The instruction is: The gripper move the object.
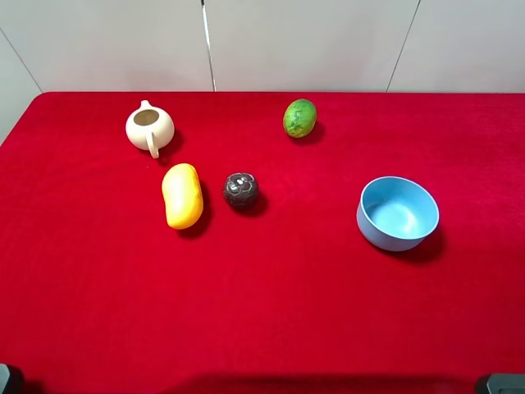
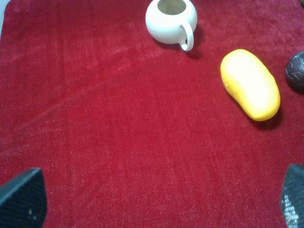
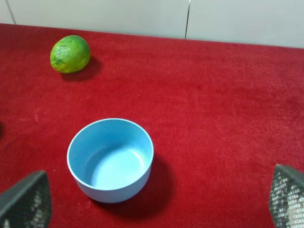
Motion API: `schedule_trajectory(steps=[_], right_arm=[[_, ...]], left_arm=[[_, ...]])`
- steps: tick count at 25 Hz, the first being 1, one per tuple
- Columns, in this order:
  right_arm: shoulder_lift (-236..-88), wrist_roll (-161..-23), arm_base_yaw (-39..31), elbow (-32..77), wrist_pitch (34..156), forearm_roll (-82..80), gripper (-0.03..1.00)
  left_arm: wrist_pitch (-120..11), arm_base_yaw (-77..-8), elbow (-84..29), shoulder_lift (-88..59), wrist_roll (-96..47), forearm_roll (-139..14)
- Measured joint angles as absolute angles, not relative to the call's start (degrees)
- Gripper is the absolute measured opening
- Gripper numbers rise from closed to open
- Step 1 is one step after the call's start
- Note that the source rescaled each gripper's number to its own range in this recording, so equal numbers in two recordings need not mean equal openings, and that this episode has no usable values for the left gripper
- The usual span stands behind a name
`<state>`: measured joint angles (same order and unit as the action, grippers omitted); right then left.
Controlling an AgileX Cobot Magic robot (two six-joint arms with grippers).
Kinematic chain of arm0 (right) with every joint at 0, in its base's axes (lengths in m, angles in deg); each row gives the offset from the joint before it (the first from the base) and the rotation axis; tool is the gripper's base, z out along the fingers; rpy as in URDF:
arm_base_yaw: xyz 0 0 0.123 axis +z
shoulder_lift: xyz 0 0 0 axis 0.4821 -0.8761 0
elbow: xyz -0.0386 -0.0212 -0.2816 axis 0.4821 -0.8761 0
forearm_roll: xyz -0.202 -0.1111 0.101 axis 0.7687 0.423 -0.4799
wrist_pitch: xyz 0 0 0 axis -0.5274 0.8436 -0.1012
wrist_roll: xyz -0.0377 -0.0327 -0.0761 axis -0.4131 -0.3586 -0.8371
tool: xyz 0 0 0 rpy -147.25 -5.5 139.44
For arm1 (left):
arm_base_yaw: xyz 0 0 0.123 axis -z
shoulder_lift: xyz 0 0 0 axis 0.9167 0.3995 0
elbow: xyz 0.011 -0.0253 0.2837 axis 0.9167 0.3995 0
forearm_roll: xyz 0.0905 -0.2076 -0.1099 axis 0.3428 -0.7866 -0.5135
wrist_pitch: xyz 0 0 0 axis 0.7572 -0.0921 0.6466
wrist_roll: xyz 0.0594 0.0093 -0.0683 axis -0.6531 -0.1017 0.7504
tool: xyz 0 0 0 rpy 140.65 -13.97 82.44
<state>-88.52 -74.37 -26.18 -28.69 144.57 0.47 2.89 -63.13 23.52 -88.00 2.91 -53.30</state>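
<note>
The object, a small dark brown-purple glossy ball point(image 1: 241, 190), rests on the red cloth near the middle, just right of a yellow mango point(image 1: 182, 195). It also shows, cut off by the frame edge, in the left wrist view point(image 2: 296, 71), beside the mango point(image 2: 250, 84). My left gripper point(image 2: 159, 204) is open and empty, well short of the ball, with only its fingertips point(image 2: 23, 199) showing. My right gripper point(image 3: 156, 202) is open and empty, its fingertips point(image 3: 287, 197) wide apart, in front of a blue bowl point(image 3: 76, 147). In the high view only the gripper tips show at the bottom corners.
A cream teapot point(image 1: 149, 127) stands at the back left, also in the left wrist view point(image 2: 170, 20). A green oval fruit point(image 1: 300, 118) lies at the back centre, also in the right wrist view point(image 3: 70, 53). The blue bowl point(image 1: 367, 220) stands upright and empty on the right.
</note>
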Motion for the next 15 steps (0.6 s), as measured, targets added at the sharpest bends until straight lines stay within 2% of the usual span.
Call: schedule_trajectory(steps=[15], right_arm=[[-88.52,-74.43,-26.18,-28.69,144.57,0.47,1.0]], left_arm=[[2.89,-63.13,23.52,-88.0,2.91,-53.3]])
